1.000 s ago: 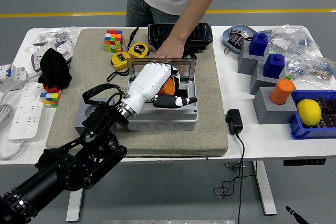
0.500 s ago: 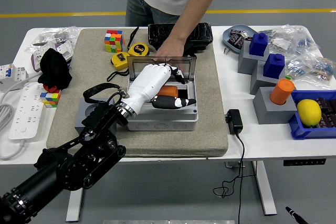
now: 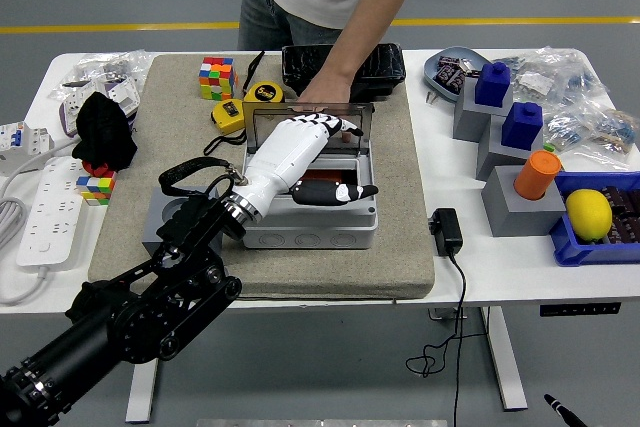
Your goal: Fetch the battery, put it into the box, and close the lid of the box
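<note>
Left hand (image 3: pixel 300 152) is seen over the grey box (image 3: pixel 310 229) at frame centre, fingers (image 3: pixel 345 190) spread, gripping nothing. Battery cannot be made out. Clear lid (image 3: pixel 262 119), judged light, rigid, slippery, is best pressed at its top edge.

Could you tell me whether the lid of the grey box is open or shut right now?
Open. The lid stands raised behind the grey box, with the left hand over the opening and a person's hand at its top edge.

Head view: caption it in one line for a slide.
Left hand reaches into the open grey box while a person's hand steadies the raised lid.
</note>
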